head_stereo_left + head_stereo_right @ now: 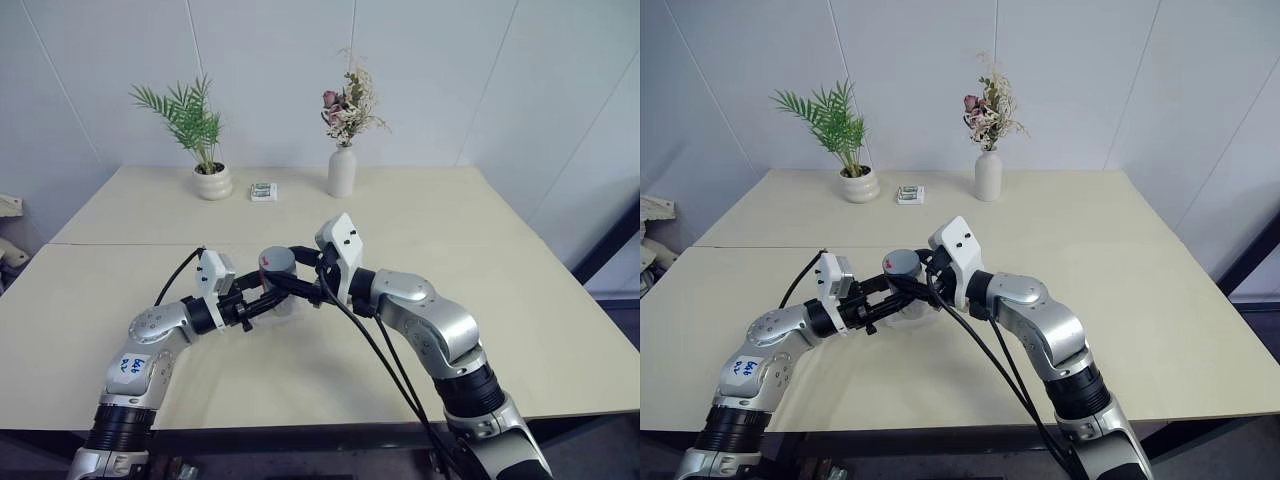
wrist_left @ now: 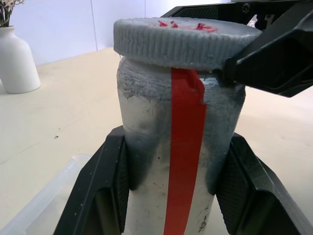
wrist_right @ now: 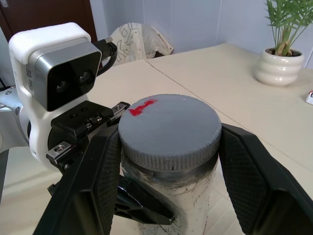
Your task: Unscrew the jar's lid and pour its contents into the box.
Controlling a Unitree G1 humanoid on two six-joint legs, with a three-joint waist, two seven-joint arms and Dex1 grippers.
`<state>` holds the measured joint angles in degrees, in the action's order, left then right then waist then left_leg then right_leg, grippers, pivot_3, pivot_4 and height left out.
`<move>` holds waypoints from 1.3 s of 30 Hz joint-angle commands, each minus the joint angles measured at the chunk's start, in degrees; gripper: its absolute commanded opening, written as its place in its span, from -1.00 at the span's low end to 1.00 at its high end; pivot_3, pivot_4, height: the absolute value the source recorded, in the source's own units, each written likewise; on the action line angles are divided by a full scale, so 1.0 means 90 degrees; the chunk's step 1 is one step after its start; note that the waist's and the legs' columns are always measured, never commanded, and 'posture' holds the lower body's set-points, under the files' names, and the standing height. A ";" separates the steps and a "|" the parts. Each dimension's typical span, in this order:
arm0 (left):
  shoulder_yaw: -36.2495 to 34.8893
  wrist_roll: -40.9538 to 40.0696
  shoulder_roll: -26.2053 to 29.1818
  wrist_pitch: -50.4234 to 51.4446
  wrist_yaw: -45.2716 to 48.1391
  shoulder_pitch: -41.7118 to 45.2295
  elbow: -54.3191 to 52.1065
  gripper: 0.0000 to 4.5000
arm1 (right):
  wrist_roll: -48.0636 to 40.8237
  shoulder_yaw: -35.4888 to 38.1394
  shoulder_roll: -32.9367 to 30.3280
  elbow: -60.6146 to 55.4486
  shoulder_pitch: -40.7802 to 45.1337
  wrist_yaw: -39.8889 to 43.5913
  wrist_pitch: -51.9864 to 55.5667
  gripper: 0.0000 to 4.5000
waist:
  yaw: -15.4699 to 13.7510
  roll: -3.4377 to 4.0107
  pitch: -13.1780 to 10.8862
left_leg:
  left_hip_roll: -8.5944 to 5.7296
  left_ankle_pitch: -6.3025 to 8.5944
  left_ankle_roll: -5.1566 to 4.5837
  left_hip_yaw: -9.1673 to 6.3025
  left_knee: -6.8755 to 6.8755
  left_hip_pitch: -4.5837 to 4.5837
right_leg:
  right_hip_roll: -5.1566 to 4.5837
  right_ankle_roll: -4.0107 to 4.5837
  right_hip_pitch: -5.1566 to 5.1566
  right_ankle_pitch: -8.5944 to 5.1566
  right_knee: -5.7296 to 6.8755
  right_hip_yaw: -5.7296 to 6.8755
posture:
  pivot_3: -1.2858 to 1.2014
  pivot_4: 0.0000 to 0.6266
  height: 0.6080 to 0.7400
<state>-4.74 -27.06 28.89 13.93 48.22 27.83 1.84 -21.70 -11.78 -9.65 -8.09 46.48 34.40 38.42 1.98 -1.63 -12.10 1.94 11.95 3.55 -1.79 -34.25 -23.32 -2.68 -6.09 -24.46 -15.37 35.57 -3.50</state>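
The jar [image 2: 146,147] is a small clear cylinder with a red strip down its side, held upright a little above the table's middle. My left gripper [image 1: 262,298] is shut on its body, one black finger on each side. The grey ribbed lid [image 3: 168,125], marked with red, sits on the jar's mouth. My right gripper [image 3: 168,147] reaches in from the right and is shut on the lid's rim. The jar's cloudy wall hides the contents. The box [image 2: 44,196] is a clear plastic tray on the table just below and beside the jar.
At the back of the cream table [image 1: 480,250] stand a potted palm [image 1: 212,180], a small printed packet [image 1: 263,191] and a white flower vase [image 1: 342,170]. Black cables [image 1: 380,350] hang from my right arm toward the table's near edge.
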 commanded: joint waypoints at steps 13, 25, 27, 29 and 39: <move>0.0889 0.0171 -0.0287 -0.0037 0.1263 0.0630 0.0198 -0.13 | -0.0248 -0.0207 -0.0703 0.0841 0.1100 0.3025 -0.1119 0.19 | 0.0025 0.0000 -0.0001 | 0.0000 0.0000 0.0000 0.0001 0.0000 -0.0001 | 0.0004 -0.0002 -0.0001 -0.0001 -0.0002 0.0000 | 0.03 -0.52 1.00; 0.0669 0.0017 -0.0242 0.0177 0.1535 0.0582 -0.0124 -0.13 | -0.0353 0.0188 -0.0970 0.2033 0.1235 0.4641 -0.1386 0.19 | 0.0040 0.0000 -0.0001 | 0.0001 0.0000 0.0000 0.0001 -0.0004 0.0000 | 0.0005 -0.0002 -0.0001 -0.0001 0.0005 -0.0001 | 0.03 -0.52 1.00; 0.0632 -0.0003 -0.0228 0.0218 0.1513 0.0544 -0.0187 -0.13 | -0.0309 0.0264 -0.0953 0.2160 0.1230 0.4611 -0.1447 0.19 | 0.0050 0.0000 -0.0001 | 0.0001 0.0000 0.0000 0.0001 -0.0005 0.0000 | 0.0005 -0.0002 -0.0002 -0.0001 0.0008 -0.0001 | 0.03 -0.52 1.00; 0.0607 -0.0030 -0.0226 0.0268 0.1491 0.0508 -0.0238 -0.13 | -0.0289 0.0333 -0.0936 0.2235 0.1209 0.4584 -0.1496 0.19 | 0.0057 0.0001 -0.0001 | 0.0001 0.0000 0.0000 0.0001 -0.0007 0.0000 | 0.0005 -0.0002 -0.0001 -0.0001 0.0010 -0.0001 | 0.03 -0.52 1.00; 0.0571 -0.0228 -0.0209 0.0572 0.1606 0.0522 -0.0390 -0.13 | -0.0305 0.0453 -0.0914 0.2222 0.1082 0.4510 -0.1502 0.99 | 0.0082 0.0001 -0.0001 | 0.0001 0.0000 0.0001 0.0001 -0.0010 0.0000 | 0.0005 -0.0002 -0.0001 -0.0001 0.0013 -0.0002 | 0.03 -0.52 1.00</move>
<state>1.13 -27.79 26.81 18.92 62.34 31.96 0.47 -23.37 -8.70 -17.44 13.64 55.63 75.01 25.69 2.72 -1.62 -12.11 1.95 11.95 3.55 -1.78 -34.34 -23.32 -2.64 -6.11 -24.47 -15.37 35.69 -3.52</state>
